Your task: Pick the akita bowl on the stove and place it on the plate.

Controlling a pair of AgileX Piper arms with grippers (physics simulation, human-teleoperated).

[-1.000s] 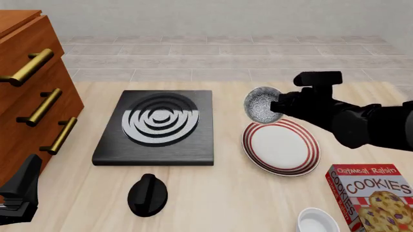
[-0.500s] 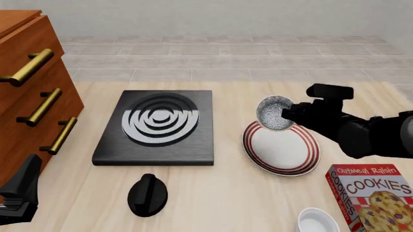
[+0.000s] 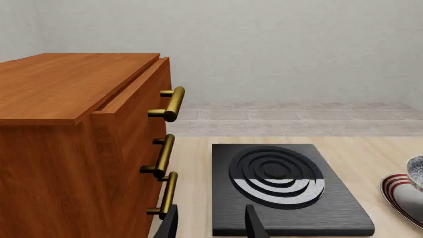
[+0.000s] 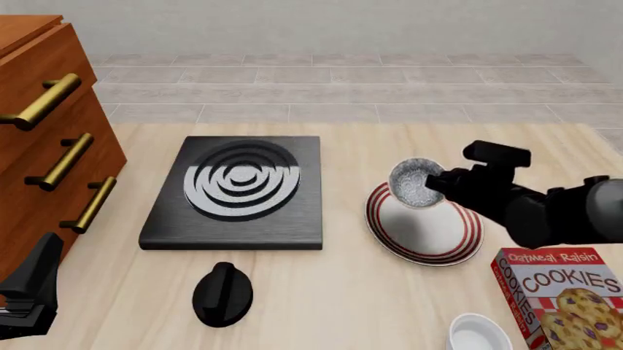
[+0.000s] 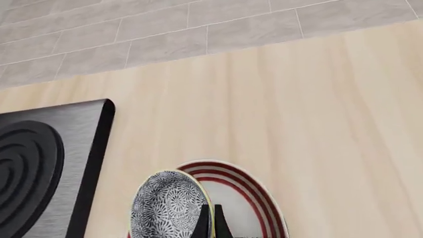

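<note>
The akita bowl [image 4: 416, 182], speckled grey-white inside, hangs tilted just over the far left rim of the red-striped plate [image 4: 428, 235]. My right gripper [image 4: 434, 184] is shut on the bowl's rim. In the right wrist view the bowl [image 5: 168, 205] sits on edge beside the thin fingers [image 5: 205, 224], over the plate [image 5: 262, 198]. The black stove [image 4: 238, 191] stands bare to the left. My left gripper [image 4: 29, 292] rests at the near left corner; its wrist view shows it open [image 3: 211, 225] in front of the stove [image 3: 284, 188].
A wooden drawer cabinet [image 4: 49, 146] with brass handles fills the left side. A black round knob [image 4: 223, 293] lies in front of the stove. A cookies box [image 4: 565, 299] and a plain white bowl [image 4: 479, 334] stand at the near right.
My right gripper has carried the bowl to the right and down, from beyond the plate's far edge to just over the plate's far left rim. The left arm has stayed still.
</note>
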